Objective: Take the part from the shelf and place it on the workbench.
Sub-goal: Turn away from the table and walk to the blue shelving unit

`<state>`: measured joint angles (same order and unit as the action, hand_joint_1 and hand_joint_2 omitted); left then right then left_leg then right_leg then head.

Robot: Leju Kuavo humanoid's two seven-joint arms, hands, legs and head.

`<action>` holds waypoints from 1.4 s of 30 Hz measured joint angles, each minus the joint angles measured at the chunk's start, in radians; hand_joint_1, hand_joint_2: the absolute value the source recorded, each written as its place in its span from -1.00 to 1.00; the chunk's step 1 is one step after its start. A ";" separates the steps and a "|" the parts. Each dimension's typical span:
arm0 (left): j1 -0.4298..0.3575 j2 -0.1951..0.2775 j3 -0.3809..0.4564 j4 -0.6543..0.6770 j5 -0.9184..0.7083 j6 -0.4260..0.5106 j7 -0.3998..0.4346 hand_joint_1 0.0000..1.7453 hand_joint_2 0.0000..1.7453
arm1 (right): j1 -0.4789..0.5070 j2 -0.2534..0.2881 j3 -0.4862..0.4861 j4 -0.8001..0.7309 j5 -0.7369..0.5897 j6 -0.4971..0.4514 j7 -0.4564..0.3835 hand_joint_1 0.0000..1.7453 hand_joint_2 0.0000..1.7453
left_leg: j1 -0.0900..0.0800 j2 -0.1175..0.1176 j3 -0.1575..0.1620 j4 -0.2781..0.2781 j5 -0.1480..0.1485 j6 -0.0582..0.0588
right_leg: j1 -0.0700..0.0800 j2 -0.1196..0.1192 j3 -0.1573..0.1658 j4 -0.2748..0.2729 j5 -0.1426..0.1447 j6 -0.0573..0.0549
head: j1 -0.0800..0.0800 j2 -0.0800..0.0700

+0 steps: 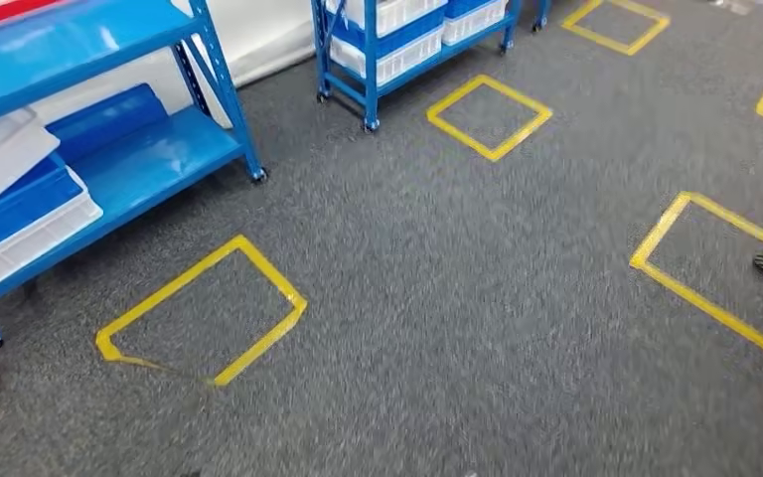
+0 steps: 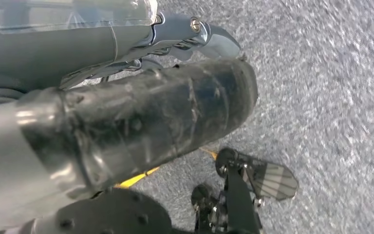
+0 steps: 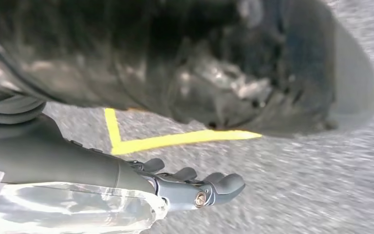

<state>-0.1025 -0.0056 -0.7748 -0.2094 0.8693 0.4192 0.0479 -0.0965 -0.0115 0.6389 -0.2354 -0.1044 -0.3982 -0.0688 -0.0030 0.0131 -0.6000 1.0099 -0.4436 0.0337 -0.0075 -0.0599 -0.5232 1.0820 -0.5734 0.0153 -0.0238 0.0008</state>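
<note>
Head view: a grey carpeted floor point(image 1: 457, 298) marked with yellow tape squares point(image 1: 204, 310). A blue shelf point(image 1: 109, 159) stands at ten o'clock, holding blue and white trays point(image 1: 20, 214); a second blue shelf point(image 1: 397, 50) with white bins sits at twelve o'clock. Which item is the part cannot be told.

Left wrist view: the left hand point(image 2: 185, 36) hangs over the carpet, fingers point(image 2: 219, 41) extended, released, holding nothing.

Right wrist view: the right hand point(image 3: 195, 187) hangs above yellow tape, fingers point(image 3: 229, 183) lightly curved, released, holding nothing.

Head camera looks down from high at grey carpet point(image 1: 457, 298) and yellow tape squares point(image 1: 204, 311); both wrist cameras hang low, close over that same carpet.
</note>
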 joint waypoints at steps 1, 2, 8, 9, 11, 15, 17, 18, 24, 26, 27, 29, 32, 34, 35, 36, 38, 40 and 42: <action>-0.001 0.000 0.000 0.000 0.001 0.000 0.000 -1.00 -1.00 | 0.000 0.000 0.002 0.000 0.001 0.000 0.001 -1.00 -1.00 | 0.001 -0.011 0.002 -0.002 0.000 0.003 | -0.002 0.029 -0.028 0.052 -0.025 0.001 | 0.002 0.000; -0.004 0.001 0.000 0.000 0.001 0.000 0.001 -1.00 -1.00 | 0.001 0.000 0.006 0.000 0.002 0.000 0.002 -1.00 -1.00 | 0.002 -0.022 0.002 -0.003 0.000 0.007 | -0.003 0.042 -0.066 0.117 -0.052 0.001 | 0.003 0.000; -0.003 0.001 0.000 0.000 0.002 0.001 0.005 -1.00 -1.00 | 0.011 0.000 0.014 0.000 0.009 -0.002 0.006 -1.00 -1.00 | 0.003 -0.113 0.006 0.012 -0.009 -0.001 | -0.007 0.099 -0.092 0.054 0.066 -0.004 | 0.005 0.000; -0.004 0.001 0.000 0.000 0.002 0.001 0.005 -1.00 -1.00 | 0.009 0.000 0.015 0.000 0.009 -0.003 0.006 -1.00 -1.00 | 0.004 -0.125 0.003 0.017 -0.012 -0.007 | -0.010 0.121 -0.076 0.009 0.086 -0.006 | 0.004 0.000; -0.004 0.002 0.000 0.000 0.002 0.002 0.004 -1.00 -1.00 | 0.008 0.000 0.018 0.000 0.009 -0.005 0.006 -1.00 -1.00 | 0.005 -0.146 -0.005 0.021 -0.014 -0.018 | -0.009 0.138 -0.065 -0.022 0.088 -0.013 | 0.004 0.000; 0.001 0.007 0.000 0.001 0.002 0.004 0.002 -1.00 -1.00 | 0.005 0.002 0.020 0.000 0.010 -0.006 0.010 -1.00 -1.00 | 0.010 -0.090 -0.032 0.070 -0.045 -0.037 | -0.010 0.090 -0.049 -0.036 0.095 -0.037 | -0.002 0.000; -0.002 0.005 0.000 0.001 0.002 0.004 0.002 -1.00 -1.00 | 0.006 0.003 0.021 0.000 0.011 -0.007 0.012 -1.00 -1.00 | 0.012 -0.033 -0.089 0.184 -0.105 -0.047 | -0.008 0.064 -0.047 -0.039 0.095 -0.043 | -0.009 0.000; -0.004 0.004 0.000 0.001 0.002 0.004 0.002 -1.00 -1.00 | 0.008 0.003 0.021 0.001 0.011 -0.007 0.012 -1.00 -1.00 | 0.014 -0.024 -0.121 0.243 -0.129 -0.052 | -0.007 0.048 -0.047 -0.038 0.093 -0.045 | -0.009 0.000; -0.002 0.005 -0.001 0.001 -0.005 0.011 0.002 -1.00 -1.00 | 0.009 0.003 0.026 0.001 0.018 -0.007 0.015 -1.00 -1.00 | 0.004 0.036 -0.024 0.059 -0.020 -0.038 | 0.000 -0.029 -0.032 -0.039 0.078 -0.036 | -0.009 0.000; -0.005 0.006 -0.001 0.001 -0.008 0.012 0.002 -1.00 -1.00 | 0.007 0.004 0.031 0.001 0.025 -0.008 0.016 -1.00 -1.00 | -0.003 0.047 -0.003 0.013 -0.012 -0.025 | 0.003 -0.047 -0.025 -0.041 0.072 -0.025 | -0.007 0.000; -0.005 0.006 -0.001 0.001 -0.008 0.012 0.003 -1.00 -1.00 | 0.005 0.004 0.032 0.001 0.028 -0.008 0.017 -1.00 -1.00 | -0.004 0.035 -0.003 0.012 -0.011 -0.022 | 0.003 -0.056 -0.021 -0.043 0.071 -0.020 | -0.007 0.000; -0.002 0.006 -0.002 0.001 -0.008 0.013 0.005 -1.00 -1.00 | 0.002 0.006 0.035 0.000 0.029 -0.011 0.020 -1.00 -1.00 | 0.001 0.015 0.006 -0.001 -0.006 -0.012 | 0.002 -0.057 -0.013 -0.045 0.058 -0.010 | -0.005 0.000; 0.001 0.006 -0.004 0.001 -0.008 0.013 0.009 -1.00 -1.00 | -0.002 0.008 0.037 -0.001 0.029 -0.016 0.026 -1.00 -1.00 | 0.010 -0.013 0.022 -0.022 0.006 -0.001 | -0.003 0.021 -0.052 0.072 -0.009 0.002 | 0.002 0.000; -0.002 0.007 -0.005 0.001 -0.009 0.013 0.009 -1.00 -1.00 | 0.001 0.010 0.038 -0.001 0.029 -0.017 0.030 -1.00 -1.00 | 0.010 -0.037 0.022 -0.022 0.008 0.001 | -0.003 0.048 -0.121 0.199 -0.047 0.005 | 0.004 0.000; -0.003 0.008 -0.005 0.001 -0.009 0.013 0.009 -1.00 -1.00 | 0.005 0.010 0.039 -0.001 0.029 -0.017 0.032 -1.00 -1.00 | 0.010 -0.048 0.023 -0.021 0.007 0.002 | -0.003 0.052 -0.143 0.226 -0.040 0.004 | 0.004 0.000; -0.004 0.008 -0.005 0.001 -0.008 0.013 0.010 -1.00 -1.00 | 0.008 0.010 0.039 -0.001 0.028 -0.018 0.035 -1.00 -1.00 | 0.009 -0.061 0.026 -0.019 0.005 0.002 | -0.002 0.053 -0.148 0.216 -0.013 0.003 | 0.004 0.000; -0.001 0.008 -0.005 0.001 -0.008 0.013 0.011 -1.00 -1.00 | 0.010 0.010 0.040 -0.001 0.023 -0.018 0.040 -1.00 -1.00 | 0.009 -0.079 0.031 -0.014 -0.001 0.000 | -0.002 0.061 -0.114 0.097 0.074 -0.004 | 0.005 0.000; 0.001 0.008 -0.005 0.001 -0.007 0.013 0.011 -1.00 -1.00 | 0.006 0.010 0.040 0.000 0.012 -0.019 0.042 -1.00 -1.00 | 0.006 -0.091 0.031 -0.006 -0.009 -0.009 | -0.001 0.074 -0.078 -0.017 0.122 -0.012 | 0.004 0.000; 0.000 0.008 -0.005 0.001 -0.006 0.014 0.012 -1.00 -1.00 | 0.003 0.012 0.040 0.000 0.001 -0.020 0.043 -1.00 -1.00 | 0.005 -0.095 0.026 -0.003 -0.014 -0.019 | 0.002 0.081 -0.070 -0.044 0.121 -0.020 | 0.003 0.000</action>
<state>-0.1023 0.0021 -0.7801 -0.2087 0.8638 0.4334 0.0600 -0.0930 0.0000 0.6793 -0.2358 -0.1034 -0.4177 -0.0258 0.0019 -0.0823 -0.5741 1.0070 -0.4574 0.0143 -0.0057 0.0206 -0.5935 1.0378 -0.4524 -0.0045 -0.0204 0.0008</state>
